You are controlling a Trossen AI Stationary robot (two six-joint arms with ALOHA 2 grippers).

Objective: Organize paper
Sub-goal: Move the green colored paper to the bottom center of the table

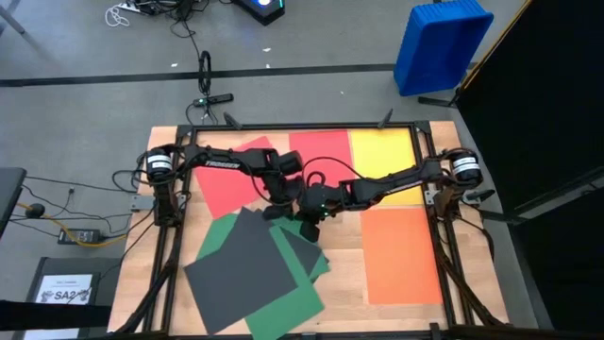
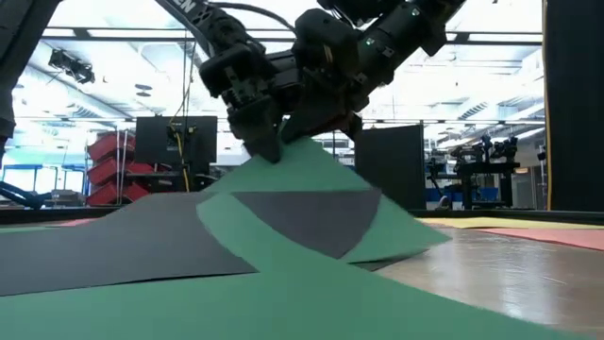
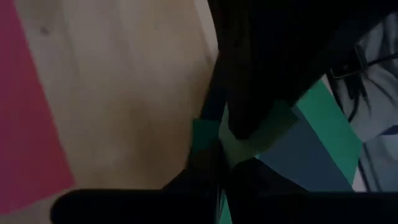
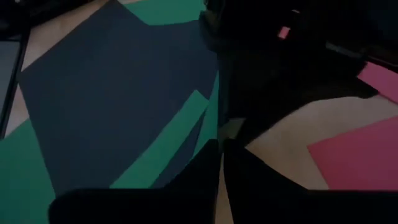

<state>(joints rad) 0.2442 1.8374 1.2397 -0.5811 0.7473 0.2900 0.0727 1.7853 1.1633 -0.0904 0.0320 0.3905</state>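
Note:
A fanned pile of paper lies at the table's near left: green sheets [image 1: 283, 302] and dark grey sheets [image 1: 241, 269]. Flat on the table lie two red sheets [image 1: 231, 184], a yellow one [image 1: 382, 156] and an orange one [image 1: 401, 255]. My left gripper [image 1: 286, 210] and my right gripper [image 1: 309, 227] meet over the pile's far right corner, both shut on green paper. In the low view the green sheet [image 2: 377, 212] rises like a tent to the fingers, with a dark grey sheet [image 2: 302, 217] lifted with it. My left gripper pinches the raised far part of the green sheet [image 3: 249, 142] between its two fingers, slanting down from the table's far left. The paper hangs from the fingers as a peak [image 2: 283, 156] and its near part stays on the pile. My right gripper pinches the same raised green part [image 4: 231, 127], right beside the left fingers, slanting down from the table's right. How many layers it has I cannot tell. The sheet slopes down from the hold onto the table.
Bare wood shows in the table's middle and near right corner. A black frame [image 1: 439, 217] runs round the table's edge. Off the table, a small white printed sheet [image 1: 66, 288] lies on a dark box at the left and a blue bin [image 1: 442, 42] stands at the far right.

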